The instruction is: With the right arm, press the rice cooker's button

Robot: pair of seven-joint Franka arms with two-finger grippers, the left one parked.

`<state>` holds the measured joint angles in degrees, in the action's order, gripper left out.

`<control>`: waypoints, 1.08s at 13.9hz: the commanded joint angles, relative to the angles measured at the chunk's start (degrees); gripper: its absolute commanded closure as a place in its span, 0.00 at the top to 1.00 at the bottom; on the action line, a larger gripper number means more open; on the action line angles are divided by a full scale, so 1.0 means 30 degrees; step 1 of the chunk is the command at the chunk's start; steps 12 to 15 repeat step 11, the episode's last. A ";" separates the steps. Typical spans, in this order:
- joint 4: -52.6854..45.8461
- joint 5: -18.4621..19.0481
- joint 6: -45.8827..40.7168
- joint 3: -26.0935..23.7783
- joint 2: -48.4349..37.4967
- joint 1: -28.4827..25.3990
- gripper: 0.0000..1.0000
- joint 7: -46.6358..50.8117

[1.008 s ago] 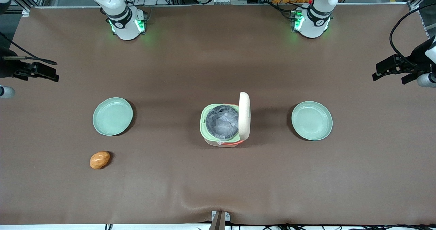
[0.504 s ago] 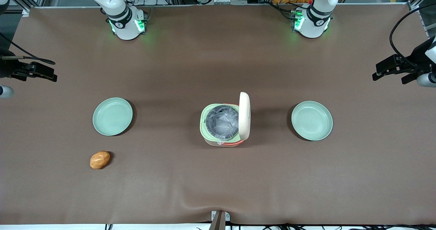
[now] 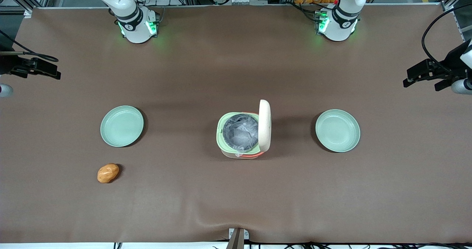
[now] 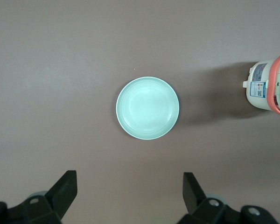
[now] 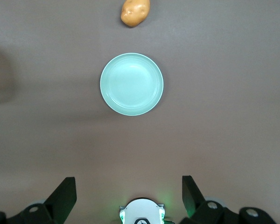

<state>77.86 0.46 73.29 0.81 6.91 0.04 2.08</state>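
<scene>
Right wrist view, gripper [image 5: 128, 181]: looking straight down at the table; black fingers [image 5: 65, 193] spread wide, nothing between them, touching nothing.
Below gripper: pale green plate [image 5: 131, 84], empty, flat on the brown table cover [image 5: 233, 116]; potato [image 5: 135, 11] near the plate, not touching it; right arm base [image 5: 141, 211] with a green light in the same view.
Front view, gripper: dark shape [image 3: 44, 67] at the edge of the frame toward the working arm's end, in the upper half; well apart from the rice cooker.
Rice cooker [image 3: 241, 134]: middle of the frame, on the table between the two plates, touching neither.
Lid [image 3: 264, 125]: cream, swung up and standing on edge along the cooker's side toward the parked arm.
Inner pot [image 3: 240, 131]: dark, open to view inside the pale green rim; something crumpled and clear inside, cannot tell what.
Handle [image 3: 254, 154]: thin orange-red band showing along the cooker's edge nearest the front camera.
Button: cannot tell where it sits from these views.
Second plate [image 3: 337, 130]: pale green, empty, toward the parked arm's end.
Potato, front view: nearer the front camera than the plate at the working arm's end, lower part of the frame.
Left wrist view: second plate mid-frame; cooker's cream wall with a printed label and orange-red handle at the frame's edge.
</scene>
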 commanded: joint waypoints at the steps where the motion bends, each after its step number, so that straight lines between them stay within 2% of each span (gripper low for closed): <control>1: 0.0559 -0.0036 0.0178 -0.0239 -0.0518 0.0132 1.00 0.0360; 3: 0.0588 -0.0593 0.0266 -0.0210 -0.0518 0.0190 1.00 0.0360; 15: 0.0589 -0.0536 0.0559 -0.0181 -0.0518 0.0161 1.00 0.0331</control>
